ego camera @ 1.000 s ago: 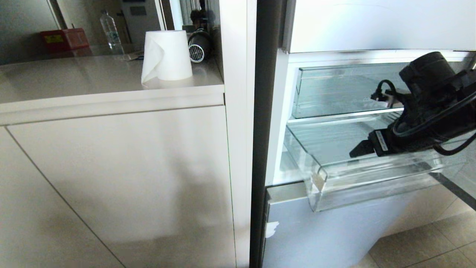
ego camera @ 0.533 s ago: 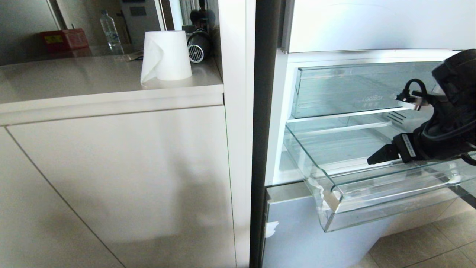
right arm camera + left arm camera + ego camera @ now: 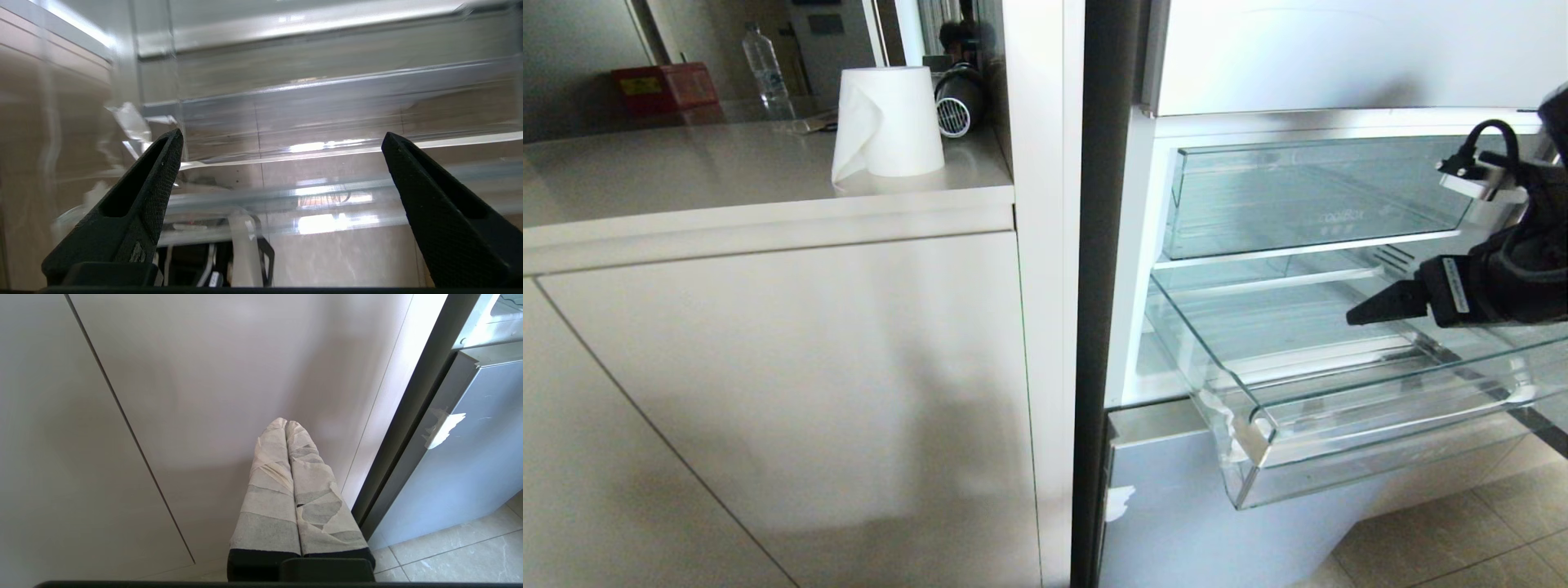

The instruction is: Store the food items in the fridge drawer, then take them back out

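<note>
Head view: the fridge drawer [image 3: 1307, 425], a wide, shallow tray of clear plastic with a thick front lip and white tape scraps at its left front corner, stands pulled out from the fridge, below a deeper clear drawer [image 3: 1307, 196] with faint lettering; the right gripper [image 3: 1364, 310] hangs above the pulled-out drawer's right part, jaws spread wide and holding nothing (the right wrist view shows both black fingers [image 3: 155, 179] well apart, with only clear plastic between them); no food item shows in the drawer or in either gripper, and where the red fruit lies cannot be told. The left gripper [image 3: 286, 428], its taped fingers pressed together on nothing, hangs parked low beside the pale cabinet front [image 3: 784, 392], near the fridge's grey lower door [image 3: 470, 457]. Judged from this, the drawer is open and ready, and the step in hand looks to be fetching food to place inside; done well, the open jaws should clear the front lip without nudging the drawer, and any item should go down onto the drawer's floor well behind the lip; the clear plastic looks smooth and hard, so a round fruit set down carelessly could roll.
</note>
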{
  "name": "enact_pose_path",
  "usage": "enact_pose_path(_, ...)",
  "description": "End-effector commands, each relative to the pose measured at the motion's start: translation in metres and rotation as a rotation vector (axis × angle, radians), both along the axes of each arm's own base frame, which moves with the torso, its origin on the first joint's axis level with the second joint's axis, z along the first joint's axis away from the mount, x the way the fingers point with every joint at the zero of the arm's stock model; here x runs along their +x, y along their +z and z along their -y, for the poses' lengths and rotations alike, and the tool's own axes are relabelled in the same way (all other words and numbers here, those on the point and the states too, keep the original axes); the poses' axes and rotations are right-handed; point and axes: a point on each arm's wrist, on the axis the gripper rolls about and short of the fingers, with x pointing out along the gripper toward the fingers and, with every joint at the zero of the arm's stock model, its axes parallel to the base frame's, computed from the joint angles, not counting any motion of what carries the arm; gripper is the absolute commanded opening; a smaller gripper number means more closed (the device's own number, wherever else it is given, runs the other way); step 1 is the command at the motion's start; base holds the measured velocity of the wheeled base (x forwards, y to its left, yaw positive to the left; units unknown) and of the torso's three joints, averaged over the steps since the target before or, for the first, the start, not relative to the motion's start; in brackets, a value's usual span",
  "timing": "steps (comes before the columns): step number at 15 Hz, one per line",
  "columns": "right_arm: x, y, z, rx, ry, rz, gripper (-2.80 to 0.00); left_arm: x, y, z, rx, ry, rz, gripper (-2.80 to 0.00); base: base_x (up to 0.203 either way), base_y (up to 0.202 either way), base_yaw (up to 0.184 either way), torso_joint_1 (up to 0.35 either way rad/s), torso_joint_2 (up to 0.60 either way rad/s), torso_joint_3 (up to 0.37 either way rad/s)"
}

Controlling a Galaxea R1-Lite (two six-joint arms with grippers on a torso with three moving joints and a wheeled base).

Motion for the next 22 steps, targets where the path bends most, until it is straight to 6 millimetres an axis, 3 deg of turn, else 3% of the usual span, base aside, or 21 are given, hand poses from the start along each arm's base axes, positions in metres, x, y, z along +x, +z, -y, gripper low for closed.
enact_pose_path(1, -0.022, 0.015, 0.004, 0.01, -0.005, 0.065, 0.0, 0.0, 0.0, 0.0, 0.0, 0.0, -0.001, -2.8, 0.0, 0.0, 0.0, 0.0, 0.0, 0.0)
enact_pose_path(3, -0.05, 0.027, 0.008, 0.018, -0.007, 0.126, 0.0, 0.0, 0.0, 0.0, 0.0, 0.0, 0.0, -2.8, 0.0, 0.0, 0.0, 0.0, 0.0, 0.0)
enact_pose_path(5, -0.072, 0.026, 0.011, 0.018, -0.012, 0.143, 0.0, 0.0, 0.0, 0.0, 0.0, 0.0, 0.0, -2.8, 0.0, 0.0, 0.0, 0.0, 0.0, 0.0)
enact_pose_path(7, -0.074, 0.014, 0.015, 0.009, -0.034, 0.104, 0.0, 0.0, 0.0, 0.0, 0.0, 0.0, 0.0, -2.8, 0.0, 0.0, 0.0, 0.0, 0.0, 0.0)
enact_pose_path(10, -0.037, -0.001, 0.02, 0.001, -0.074, 0.054, 0.0, 0.0, 0.0, 0.0, 0.0, 0.0, 0.0, -2.8, 0.0, 0.0, 0.0, 0.0, 0.0, 0.0)
enact_pose_path(15, 0.041, -0.036, 0.053, -0.015, -0.197, 0.003, 0.0, 0.0, 0.0, 0.0, 0.0, 0.0, 0.0, -2.8, 0.0, 0.0, 0.0, 0.0, 0.0, 0.0)
enact_pose_path(18, 0.058, -0.051, 0.065, -0.022, -0.22, -0.043, 0.0, 0.0, 0.0, 0.0, 0.0, 0.0, 0.0, -2.8, 0.0, 0.0, 0.0, 0.0, 0.0, 0.0)
enact_pose_path(22, 0.065, -0.064, 0.088, -0.003, -0.267, -0.086, 0.0, 0.0, 0.0, 0.0, 0.0, 0.0, 0.0, -2.8, 0.0, 0.0, 0.0, 0.0, 0.0, 0.0)
